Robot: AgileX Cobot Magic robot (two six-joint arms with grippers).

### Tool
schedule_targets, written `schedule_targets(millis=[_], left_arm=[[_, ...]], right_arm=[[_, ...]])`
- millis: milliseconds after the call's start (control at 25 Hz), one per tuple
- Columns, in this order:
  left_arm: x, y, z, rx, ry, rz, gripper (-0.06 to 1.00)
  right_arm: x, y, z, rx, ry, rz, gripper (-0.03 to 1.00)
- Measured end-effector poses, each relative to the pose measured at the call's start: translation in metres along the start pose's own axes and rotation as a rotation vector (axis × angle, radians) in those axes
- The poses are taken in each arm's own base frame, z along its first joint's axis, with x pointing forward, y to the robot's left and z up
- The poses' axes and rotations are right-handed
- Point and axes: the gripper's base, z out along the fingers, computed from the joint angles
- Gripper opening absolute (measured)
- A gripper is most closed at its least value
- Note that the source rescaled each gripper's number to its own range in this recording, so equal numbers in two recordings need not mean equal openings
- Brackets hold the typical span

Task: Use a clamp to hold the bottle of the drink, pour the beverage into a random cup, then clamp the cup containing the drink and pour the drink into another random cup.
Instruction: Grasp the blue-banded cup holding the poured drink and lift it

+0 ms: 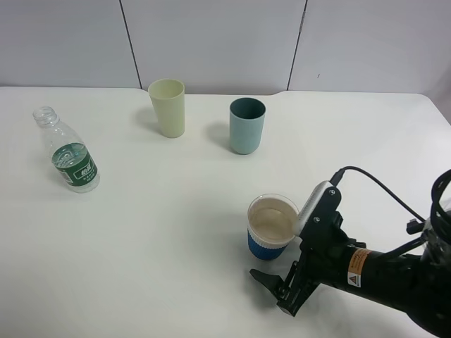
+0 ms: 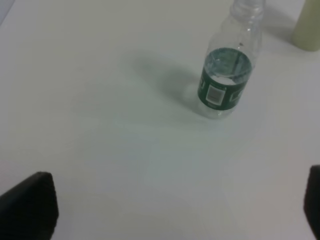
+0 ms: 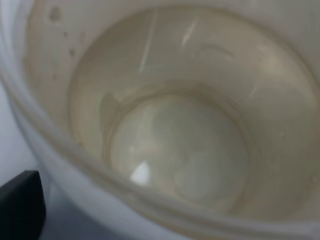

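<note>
The high camera looks down over the table [image 1: 162, 232] toward the back wall [image 1: 211, 42], taking in the whole scene from afar. The left wrist camera slants down at the bottle [image 2: 224, 82] from some way off. The right wrist camera peers straight into the paper cup [image 3: 170, 135], very close. Each wrist view shares its object with the high view.

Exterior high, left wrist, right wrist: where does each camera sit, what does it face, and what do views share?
Exterior high: mounted high, facing down across the table at bottle, yellow-green tumbler, teal tumbler and paper cup; only the right gripper and arm show.
Left wrist: angled down at the bottle; the left gripper's finger ends at the edges.
Right wrist: close above the paper cup, looking into its liquid; one dark finger.
Shared: bottle, exterior and left wrist; paper cup, exterior and right wrist.
</note>
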Motion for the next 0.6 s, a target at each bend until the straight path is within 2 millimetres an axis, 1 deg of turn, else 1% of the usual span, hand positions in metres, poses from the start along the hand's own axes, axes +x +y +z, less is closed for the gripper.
schedule_targets(millis=[320,600], left_arm=[[0.000,0.000,0.000,0.001,0.000,0.000,1.00],[0.000,0.000,0.000,0.001,0.000,0.000,1.00]], right_arm=[[-0.007,-0.001,0.000,0.004,-0.036,-0.065,1.00],[-0.015,-0.003,0.008,0.011,-0.072,-0.079,1.00]])
